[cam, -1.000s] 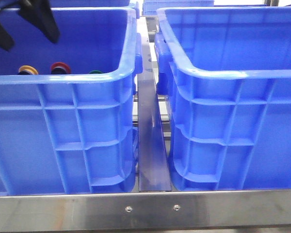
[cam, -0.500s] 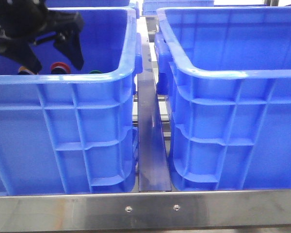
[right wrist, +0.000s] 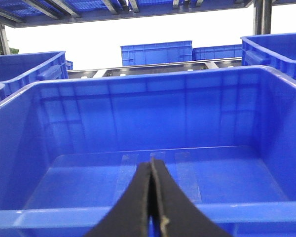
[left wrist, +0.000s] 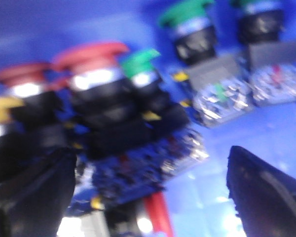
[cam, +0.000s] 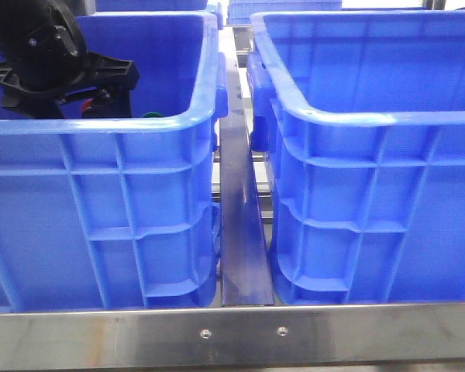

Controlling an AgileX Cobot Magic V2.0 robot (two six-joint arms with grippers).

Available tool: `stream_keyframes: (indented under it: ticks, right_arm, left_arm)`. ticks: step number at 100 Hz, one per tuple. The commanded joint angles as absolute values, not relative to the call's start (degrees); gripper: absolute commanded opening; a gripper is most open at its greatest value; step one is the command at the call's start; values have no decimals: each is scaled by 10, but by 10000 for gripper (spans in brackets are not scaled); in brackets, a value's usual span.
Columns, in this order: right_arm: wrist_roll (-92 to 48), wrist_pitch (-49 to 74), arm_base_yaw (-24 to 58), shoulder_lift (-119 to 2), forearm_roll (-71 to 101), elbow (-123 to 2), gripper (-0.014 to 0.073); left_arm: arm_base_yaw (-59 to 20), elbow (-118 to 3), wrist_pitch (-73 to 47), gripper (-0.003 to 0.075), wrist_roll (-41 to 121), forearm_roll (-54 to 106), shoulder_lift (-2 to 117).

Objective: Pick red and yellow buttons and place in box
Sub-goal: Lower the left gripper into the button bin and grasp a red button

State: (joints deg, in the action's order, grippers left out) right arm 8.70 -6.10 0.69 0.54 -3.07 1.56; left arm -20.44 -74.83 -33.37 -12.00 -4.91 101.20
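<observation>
In the left wrist view, a red button [left wrist: 91, 53] with a dark body stands just beyond my open left gripper [left wrist: 148, 197]. A second red cap [left wrist: 19, 74] and a yellow button [left wrist: 1, 107] sit beside it at the picture's edge. The view is blurred. Nothing is between the fingers [left wrist: 29, 197]. In the front view the left gripper [cam: 62, 93] is low inside the left crate [cam: 139, 128] and hides most of the buttons. The box [cam: 356, 118] on the right is empty. My shut right gripper [right wrist: 152, 165] hovers over the box's near rim [right wrist: 64, 217].
Several green-capped buttons [left wrist: 185, 15] with clear contact blocks stand further along the crate floor; one green cap [cam: 151, 115] peeks over the crate's front rim. A metal rail [cam: 244, 225] separates the two crates. More blue crates [right wrist: 155, 52] stand behind.
My left arm has dropped from above the left crate down into it, and now covers the yellow and red caps in the front view. The right crate is unchanged.
</observation>
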Motion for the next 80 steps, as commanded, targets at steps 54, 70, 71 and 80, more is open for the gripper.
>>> stream_keyframes:
  ticks: [54,70,71,80]
  right_arm:
    - [88,-110,7,17,-30,19,-68]
    - [88,-110,7,17,-30,19,-68]
    - [88,-110,7,17,-30,19,-68]
    - [88,-110,7,17,-30,19,-68]
  left_arm:
    - [-205,-768,-284,424,-137,-69,1015]
    - [-205,-768,-281,120,-137,-70,1013]
    - [-205,-768,-281,91,-137,-70,1013]
    - [-205,-768,-281,-18,-137,-74,1003]
